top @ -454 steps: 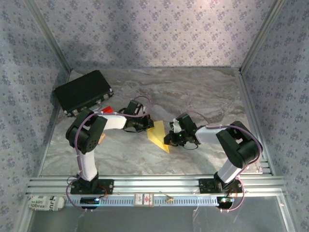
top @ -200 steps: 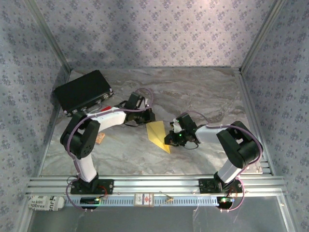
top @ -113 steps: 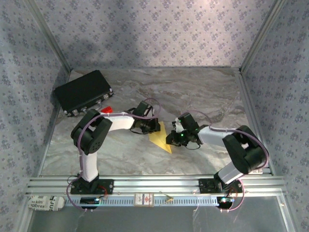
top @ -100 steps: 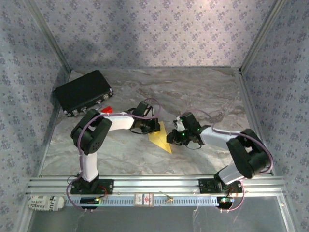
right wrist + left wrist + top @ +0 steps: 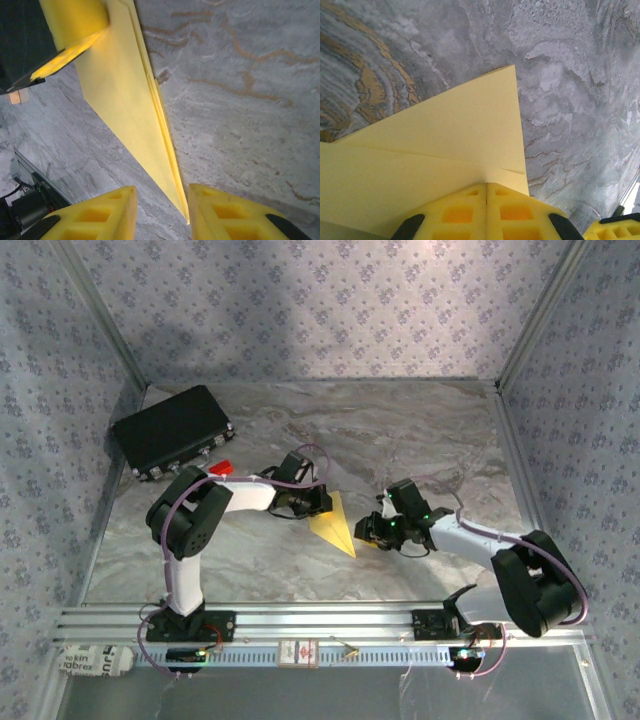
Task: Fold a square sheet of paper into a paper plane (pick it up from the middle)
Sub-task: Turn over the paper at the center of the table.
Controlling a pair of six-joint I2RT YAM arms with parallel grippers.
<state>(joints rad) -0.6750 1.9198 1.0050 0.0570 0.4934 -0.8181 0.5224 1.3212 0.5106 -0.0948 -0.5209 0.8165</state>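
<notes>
Black case (image 5: 172,430) at back-left of desk (image 5: 440,440), lid shut; contents not visible. Paper plane (image 5: 335,523) lies flat mid-desk, point toward the near edge. Left arm reaches low across. Left gripper (image 5: 486,200) is pressed together, tips down on the plane's wide end. Right arm stretched low. Right gripper (image 5: 162,200) is spread, fingers raised just to the right of the point.
</notes>
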